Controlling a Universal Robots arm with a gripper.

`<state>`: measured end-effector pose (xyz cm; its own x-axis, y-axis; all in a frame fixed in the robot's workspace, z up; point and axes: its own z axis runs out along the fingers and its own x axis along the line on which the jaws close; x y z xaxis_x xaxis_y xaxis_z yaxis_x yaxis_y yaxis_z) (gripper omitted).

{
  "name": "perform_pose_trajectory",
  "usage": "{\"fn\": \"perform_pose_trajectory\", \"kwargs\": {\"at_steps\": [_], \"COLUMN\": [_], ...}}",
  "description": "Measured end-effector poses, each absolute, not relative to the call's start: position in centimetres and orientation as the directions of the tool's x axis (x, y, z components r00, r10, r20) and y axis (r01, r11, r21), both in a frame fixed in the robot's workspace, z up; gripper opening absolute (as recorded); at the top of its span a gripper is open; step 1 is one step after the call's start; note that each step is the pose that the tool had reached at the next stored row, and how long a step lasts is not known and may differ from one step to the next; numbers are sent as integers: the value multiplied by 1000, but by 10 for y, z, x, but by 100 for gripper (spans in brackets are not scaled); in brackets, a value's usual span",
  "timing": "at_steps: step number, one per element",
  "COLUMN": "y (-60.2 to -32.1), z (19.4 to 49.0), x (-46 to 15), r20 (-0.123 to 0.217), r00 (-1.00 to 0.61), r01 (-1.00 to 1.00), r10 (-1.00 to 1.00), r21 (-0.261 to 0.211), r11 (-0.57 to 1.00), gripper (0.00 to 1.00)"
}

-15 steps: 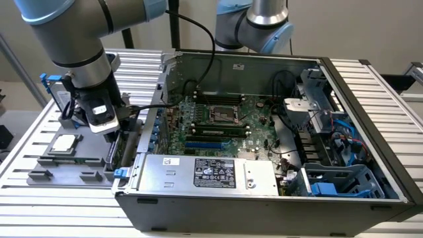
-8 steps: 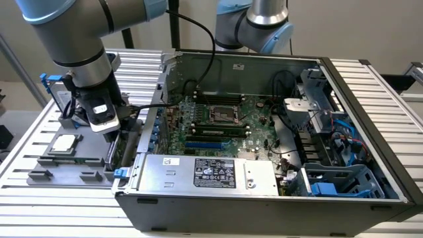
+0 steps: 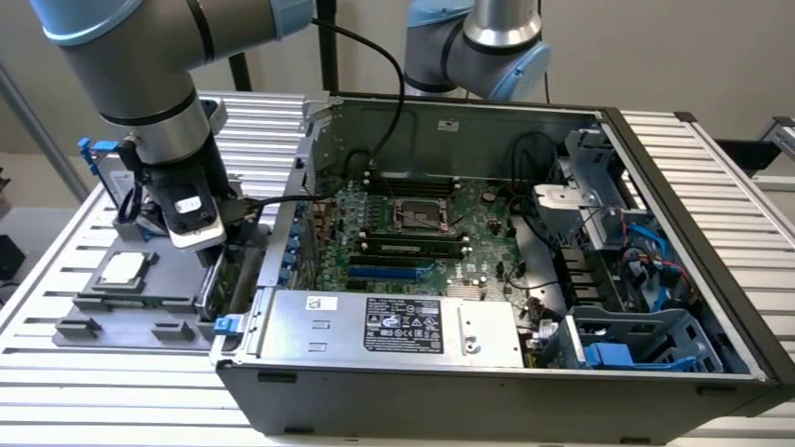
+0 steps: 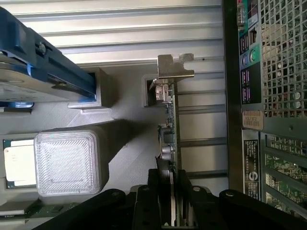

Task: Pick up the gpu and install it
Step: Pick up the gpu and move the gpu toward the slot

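The one gpu [image 4: 171, 139] stands on edge between the two fingers [image 4: 154, 191] of the gripper [image 4: 171, 199], which are clenched on its faces. Its single silver end bracket [image 4: 173, 67] is at the end farthest from the fingertips, beside a grey post of the tray [image 4: 124, 124]. In the exterior view the gripper [image 3: 199, 237] hangs over the gpu [image 3: 227, 279], in the gap between tray and case.

Outward from one finger, just beside the card, is the perforated wall of the one computer case [image 4: 268, 72]. Outward from the other finger lie one white ribbed block [image 4: 67, 163], one processor chip [image 4: 17, 163] and one hard drive in a blue frame [image 4: 33, 72]. Inside the open case [image 3: 497, 396] lies one green motherboard [image 3: 410, 223].
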<state>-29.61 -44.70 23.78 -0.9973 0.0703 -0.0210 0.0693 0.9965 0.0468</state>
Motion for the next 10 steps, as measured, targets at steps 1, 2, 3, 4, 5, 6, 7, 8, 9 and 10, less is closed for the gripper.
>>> {"fn": "perform_pose_trajectory", "kwargs": {"at_steps": [1, 2, 3, 4, 5, 6, 7, 8, 9, 10], "y": [-447, -447, -447, -447, -447, -447, -447, -447, -447, -447], "z": [238, 238, 238, 238, 238, 239, 239, 239, 239, 239], "x": [-296, -296, -296, -297, -297, -298, -298, -299, -299, -300], "r20": [-21, -21, -21, -21, -21, -21, -21, -21, -21, -21], "r00": [-997, -997, -997, -998, -998, -998, -999, -999, -999, -999], "r01": [69, 69, 68, 66, 61, 53, 45, 38, 30, 23], "r10": [70, 70, 69, 67, 62, 54, 46, 39, 31, 24], "r21": [47, 47, 47, 47, 47, 47, 47, 47, 47, 47], "r11": [996, 997, 997, 997, 997, 997, 998, 998, 998, 999], "gripper": [0, 0, 0, 0, 0, 0, 0, 0, 0, 0]}}
